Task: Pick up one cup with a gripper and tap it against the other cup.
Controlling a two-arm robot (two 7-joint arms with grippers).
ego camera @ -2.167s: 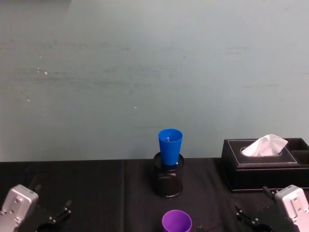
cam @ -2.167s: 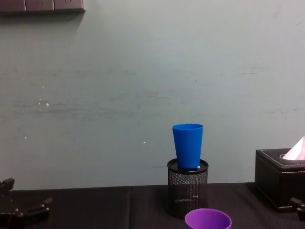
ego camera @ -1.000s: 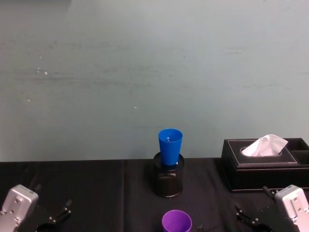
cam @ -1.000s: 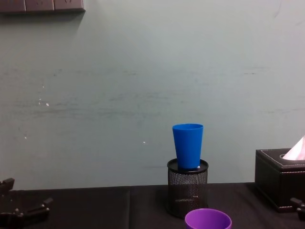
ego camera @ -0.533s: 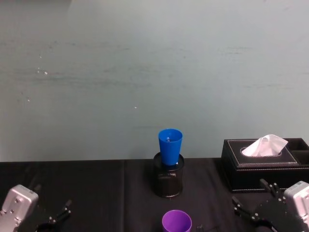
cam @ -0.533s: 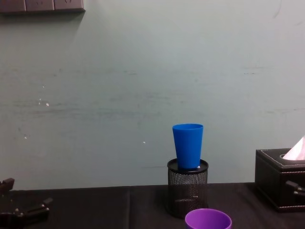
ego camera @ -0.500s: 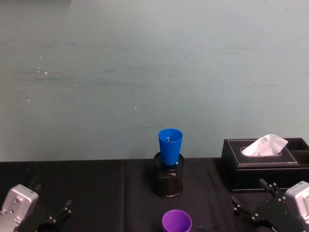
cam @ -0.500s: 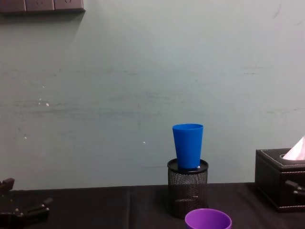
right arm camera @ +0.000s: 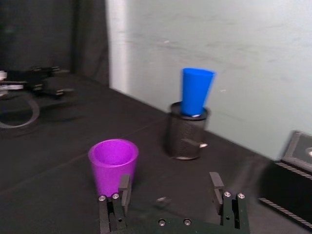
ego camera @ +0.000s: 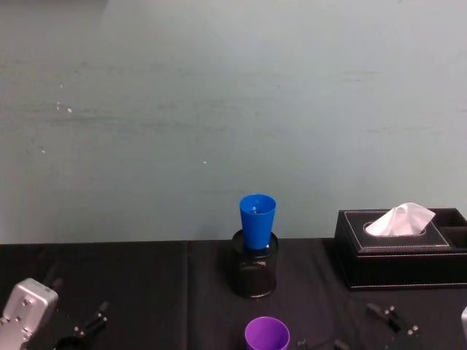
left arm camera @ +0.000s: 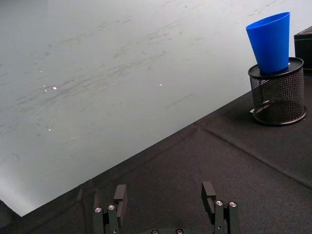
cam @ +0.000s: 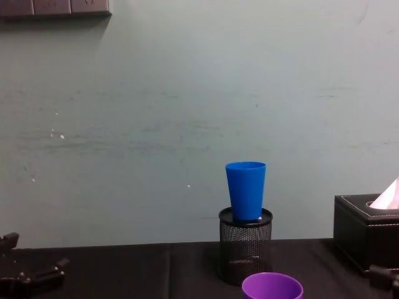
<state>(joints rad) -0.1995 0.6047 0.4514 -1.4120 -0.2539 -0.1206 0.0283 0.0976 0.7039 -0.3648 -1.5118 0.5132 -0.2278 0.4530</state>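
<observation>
The right gripper (right arm camera: 170,195) is hanging low above the black table (right arm camera: 58,146), its fingers spread wide and gripping nothing. The purple cup (right arm camera: 113,165) is standing upright just ahead, to its left. Farther ahead, the blue cup (right arm camera: 196,91) is sitting on a mesh holder (right arm camera: 187,131). The left gripper (left arm camera: 165,200) is lying parked, also spread wide.

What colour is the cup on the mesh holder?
The cup is bright blue, clearest in the chest view.

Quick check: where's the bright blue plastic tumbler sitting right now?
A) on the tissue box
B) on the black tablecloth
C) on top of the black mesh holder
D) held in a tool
C: the bright blue plastic tumbler stands upright on top of the black wire-mesh holder.
</observation>
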